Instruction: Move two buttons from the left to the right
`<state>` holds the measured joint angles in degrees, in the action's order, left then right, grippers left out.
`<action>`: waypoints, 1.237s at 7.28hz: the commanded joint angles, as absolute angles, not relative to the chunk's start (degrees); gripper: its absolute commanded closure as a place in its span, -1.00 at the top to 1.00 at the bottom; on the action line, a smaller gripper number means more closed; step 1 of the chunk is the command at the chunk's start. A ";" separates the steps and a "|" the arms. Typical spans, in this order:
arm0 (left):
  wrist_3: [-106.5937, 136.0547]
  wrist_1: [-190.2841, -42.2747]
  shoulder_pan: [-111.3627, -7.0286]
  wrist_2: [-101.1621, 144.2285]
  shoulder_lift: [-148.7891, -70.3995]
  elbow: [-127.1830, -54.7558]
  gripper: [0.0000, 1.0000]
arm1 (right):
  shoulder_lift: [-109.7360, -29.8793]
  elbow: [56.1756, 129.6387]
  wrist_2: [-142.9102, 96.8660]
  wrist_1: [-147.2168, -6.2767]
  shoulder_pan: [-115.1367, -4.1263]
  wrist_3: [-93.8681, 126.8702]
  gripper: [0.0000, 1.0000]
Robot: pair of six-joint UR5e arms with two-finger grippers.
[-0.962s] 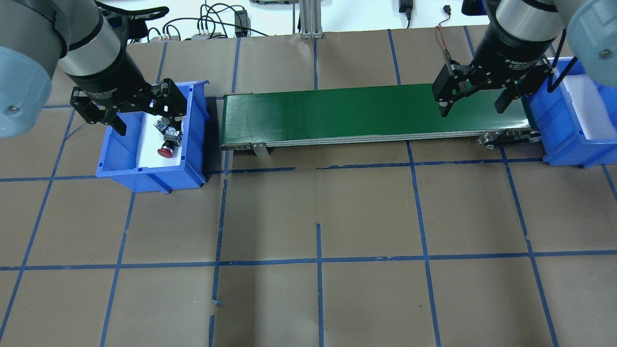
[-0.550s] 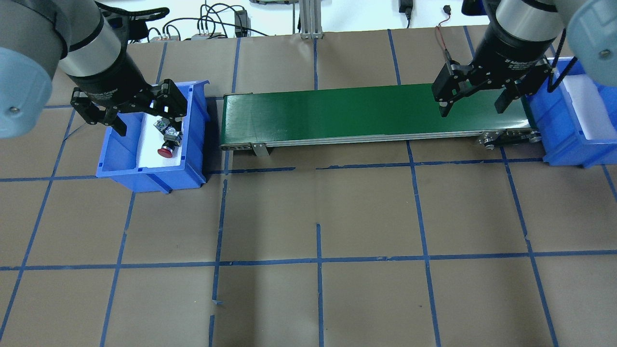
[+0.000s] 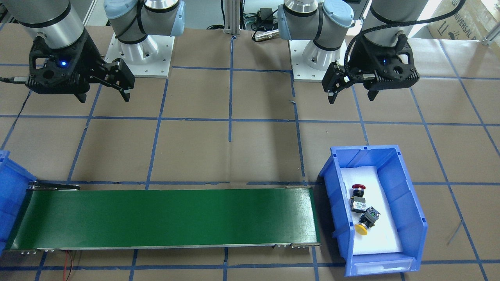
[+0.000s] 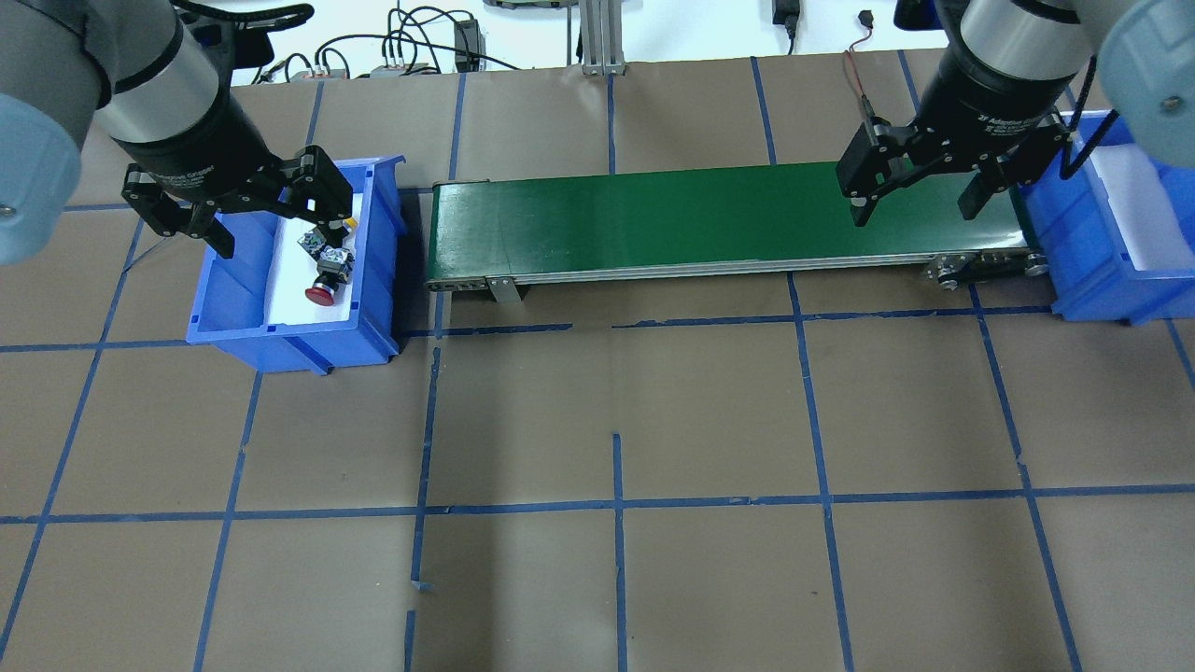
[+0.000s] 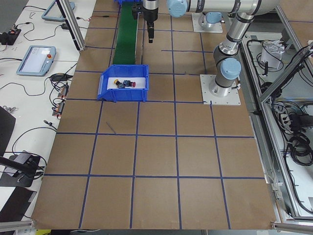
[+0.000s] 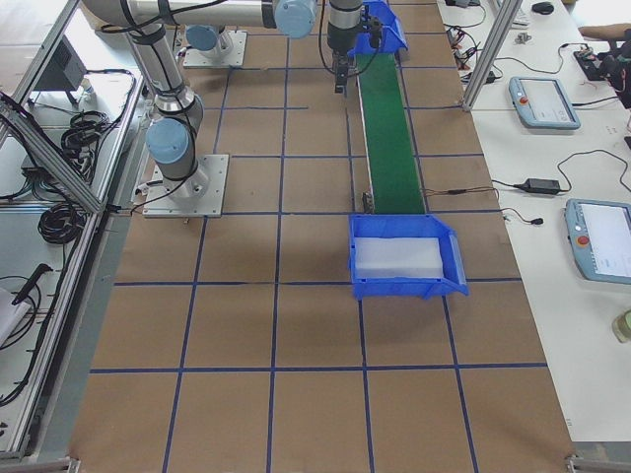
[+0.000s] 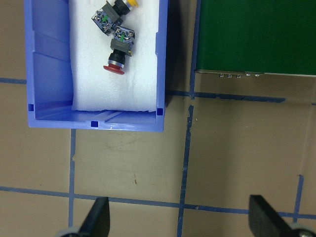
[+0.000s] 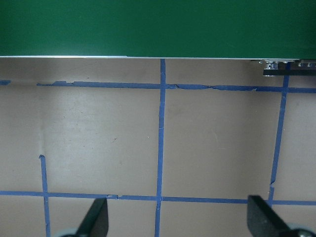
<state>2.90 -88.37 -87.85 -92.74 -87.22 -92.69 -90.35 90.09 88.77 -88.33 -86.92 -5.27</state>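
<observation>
The red button point(image 3: 358, 195) and the yellow button point(image 3: 365, 222) lie side by side on white foam in the left blue bin point(image 3: 410, 203). Both show in the left wrist view, red point(image 7: 118, 52) and yellow point(image 7: 111, 15). In the overhead view the red one point(image 4: 325, 280) is plain and the yellow one is mostly hidden behind the gripper. My left gripper point(image 4: 275, 222) is open and empty, well above the bin's robot side point(image 3: 351, 97). My right gripper point(image 4: 913, 215) is open and empty, high beside the belt's right end point(image 3: 103, 97).
A green conveyor belt point(image 4: 700, 215) runs between the left bin point(image 4: 233, 308) and a right blue bin point(image 4: 1092, 261) lined with white foam. Brown paper with blue tape lines point(image 4: 616, 504) covers the table. Cables lie along the far edge.
My left gripper has shifted slightly to the left and away over the bin, still open. The buttons and the right arm have not moved.
</observation>
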 commanded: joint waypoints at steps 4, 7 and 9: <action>2.90 -88.42 -87.80 -92.81 -87.10 -93.16 1.00 | -90.35 90.09 88.77 -88.33 -86.92 -5.27 1.00; -8.80 -83.10 -83.62 -92.90 -87.54 -93.25 1.00 | -90.35 90.09 88.77 -88.24 -86.92 -5.27 1.00; -11.86 -82.62 -75.71 -92.46 -92.51 -91.95 1.00 | -90.35 90.09 88.77 -88.33 -86.92 -5.27 1.00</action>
<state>-9.48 -83.38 -80.07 -92.79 -89.28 -92.95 -90.38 90.09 88.77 -88.27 -86.92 -5.27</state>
